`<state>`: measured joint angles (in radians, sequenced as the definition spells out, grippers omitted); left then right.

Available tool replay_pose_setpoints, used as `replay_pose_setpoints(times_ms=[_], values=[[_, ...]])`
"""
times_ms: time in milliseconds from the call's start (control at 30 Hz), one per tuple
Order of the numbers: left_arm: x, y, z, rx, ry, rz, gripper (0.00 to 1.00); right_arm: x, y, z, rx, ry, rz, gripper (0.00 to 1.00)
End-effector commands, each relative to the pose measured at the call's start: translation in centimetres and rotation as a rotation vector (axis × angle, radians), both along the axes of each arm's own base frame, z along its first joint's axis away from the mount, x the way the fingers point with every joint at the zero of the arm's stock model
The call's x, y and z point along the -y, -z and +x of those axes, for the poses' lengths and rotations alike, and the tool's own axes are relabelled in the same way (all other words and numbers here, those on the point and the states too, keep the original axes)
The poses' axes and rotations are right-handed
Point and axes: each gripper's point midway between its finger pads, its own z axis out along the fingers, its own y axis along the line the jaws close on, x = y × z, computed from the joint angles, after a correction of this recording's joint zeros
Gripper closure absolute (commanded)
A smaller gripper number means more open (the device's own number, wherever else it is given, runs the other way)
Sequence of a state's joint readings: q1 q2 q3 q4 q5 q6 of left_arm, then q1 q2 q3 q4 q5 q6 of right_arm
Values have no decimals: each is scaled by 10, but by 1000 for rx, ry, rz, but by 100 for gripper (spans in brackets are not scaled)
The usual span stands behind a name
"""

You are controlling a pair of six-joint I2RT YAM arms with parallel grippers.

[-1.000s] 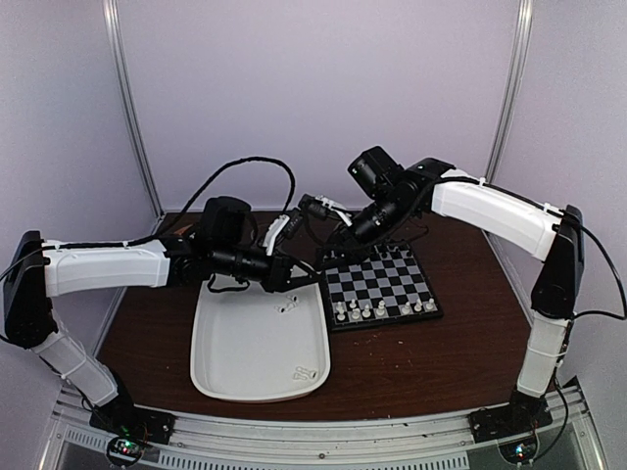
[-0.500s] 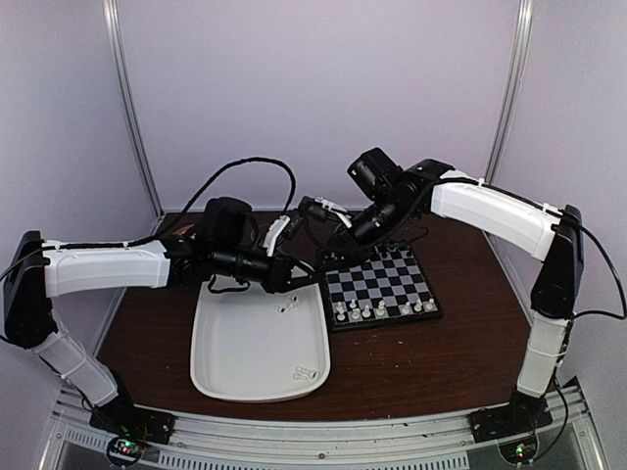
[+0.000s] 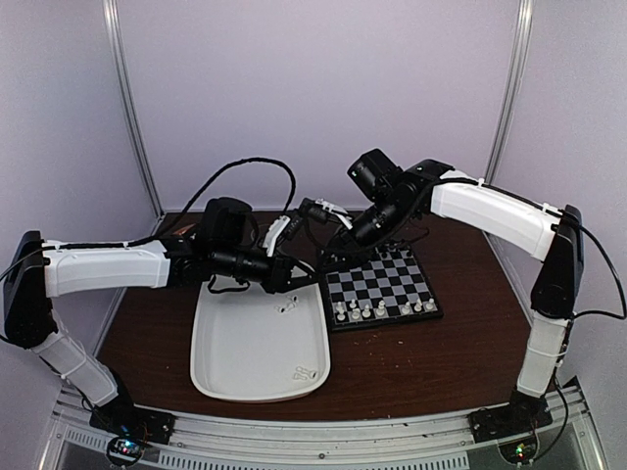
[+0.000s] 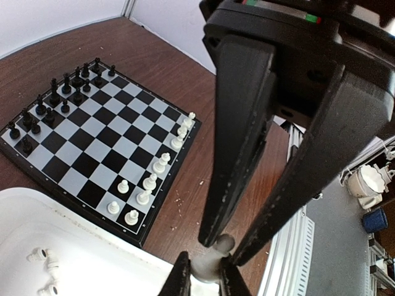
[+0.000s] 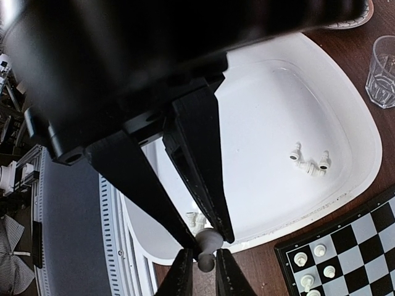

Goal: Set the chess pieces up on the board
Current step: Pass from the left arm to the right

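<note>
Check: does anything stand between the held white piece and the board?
Nothing visible does. The left gripper and the right gripper both pinch the white piece in the air beside the board, near the tray's edge. The near rows have open squares among the white chessmen already standing.
</note>
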<state>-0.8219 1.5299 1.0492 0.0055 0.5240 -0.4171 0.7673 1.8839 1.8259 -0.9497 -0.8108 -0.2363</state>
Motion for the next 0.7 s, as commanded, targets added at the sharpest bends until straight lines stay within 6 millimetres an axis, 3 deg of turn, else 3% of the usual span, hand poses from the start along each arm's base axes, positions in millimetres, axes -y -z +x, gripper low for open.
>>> replay_pose_setpoints(times_ms=[0,133,367,400,433,467,500,667], values=[[4,-23,2,72,11,-59,87,1,13,-5,-31,-12,-30,88],[4,-22,3,71,8,-59,83,0,14,-4,-33,-16,-31,95],[-1,-14,7,74,-24,-18,63,7,21,7,29,9,-85,99],[-2,-13,7,74,-29,-13,54,9,21,12,44,21,-97,99],[-4,-12,6,75,-33,-5,37,13,21,16,62,33,-109,99],[-6,-12,7,79,-40,3,11,17,22,22,80,49,-130,99],[-10,-7,5,73,-45,22,3,22,23,28,102,64,-151,99],[-27,-3,5,100,-89,79,2,52,39,54,197,120,-279,99]])
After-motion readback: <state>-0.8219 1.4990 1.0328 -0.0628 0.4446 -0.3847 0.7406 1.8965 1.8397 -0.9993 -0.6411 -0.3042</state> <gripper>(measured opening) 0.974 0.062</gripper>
